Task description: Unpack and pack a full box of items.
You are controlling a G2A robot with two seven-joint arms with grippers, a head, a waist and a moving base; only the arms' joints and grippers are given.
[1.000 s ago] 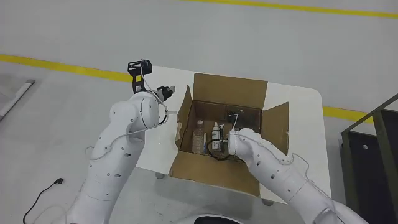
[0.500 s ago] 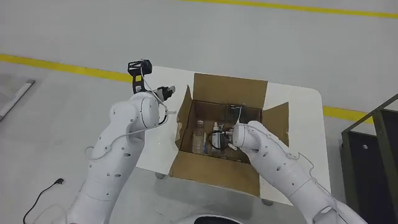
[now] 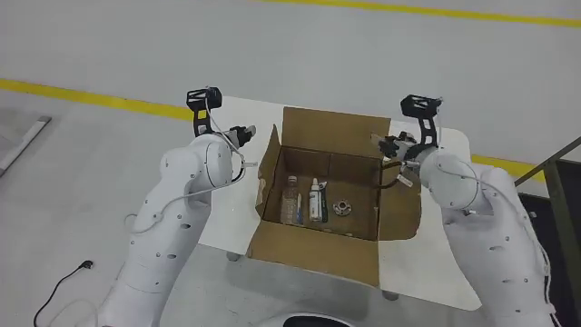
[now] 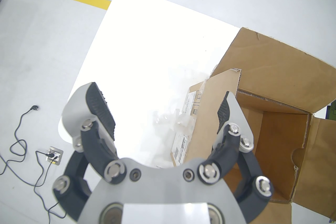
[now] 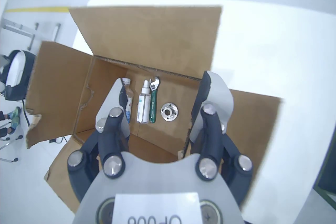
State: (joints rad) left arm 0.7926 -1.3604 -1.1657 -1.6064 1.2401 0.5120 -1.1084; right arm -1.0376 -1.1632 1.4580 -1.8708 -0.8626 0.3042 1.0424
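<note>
An open cardboard box (image 3: 316, 133) stands on the white table (image 3: 445, 227) with all flaps spread. On its floor lie a clear bottle (image 5: 128, 100), a white spray bottle (image 5: 143, 104), a green-handled wrench (image 5: 153, 101) and a round metal flange (image 5: 169, 111); the flange (image 3: 342, 207) also shows from above. My right gripper (image 5: 162, 93) hangs open and empty above the box's right flap. My left gripper (image 4: 165, 107) is open and empty, held above the table beside the box's left flap (image 4: 210, 104).
Crumpled clear plastic wrap (image 4: 173, 125) lies on the table against the box's left side. A dark shelf unit (image 3: 545, 227) stands to the table's right. Cables and a floor socket (image 4: 53, 155) lie on the floor to the left.
My right arm has lifted out of the box and swung up to its right rear corner, empty. The metal flange now lies uncovered on the box floor. The left arm has not moved.
</note>
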